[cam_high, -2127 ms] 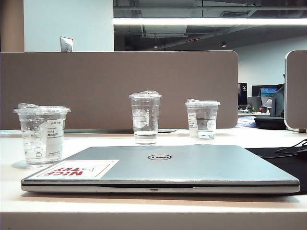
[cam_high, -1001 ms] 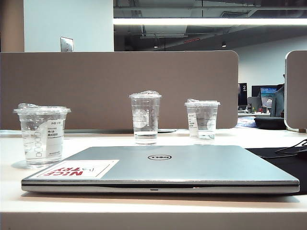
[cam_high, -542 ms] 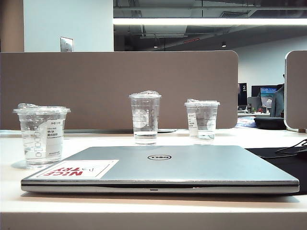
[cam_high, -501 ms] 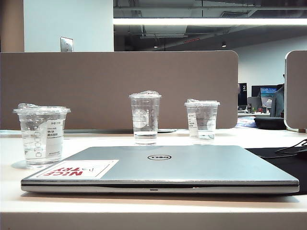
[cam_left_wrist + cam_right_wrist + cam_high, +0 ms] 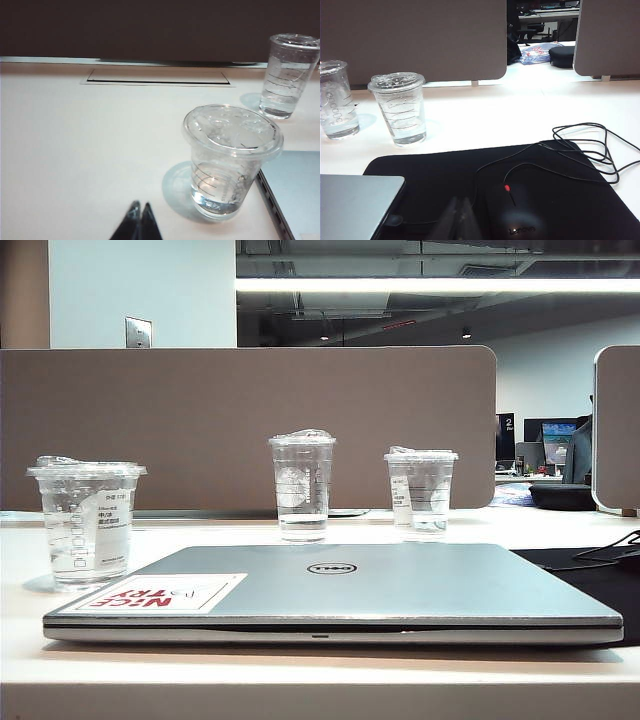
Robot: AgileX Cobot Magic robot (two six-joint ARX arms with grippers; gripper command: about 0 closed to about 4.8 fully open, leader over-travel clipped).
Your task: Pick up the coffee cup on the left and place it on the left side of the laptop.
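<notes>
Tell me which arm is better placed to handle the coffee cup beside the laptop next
Left. The left claw, shut, hovers over the table just short of the coffee cup by the laptop edge. The right claw, also shut, hovers over the black mouse pad near other cups.

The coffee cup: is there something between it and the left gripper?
Nothing visible. In the left wrist view, bare table lies between the shut left gripper and the coffee cup, which stands beside the laptop.

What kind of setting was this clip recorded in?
Most likely an open-plan office desk: a grey partition screen backs the table, a closed laptop lies on it, and a mouse sits on a black mat, with more workstations visible behind.
</notes>
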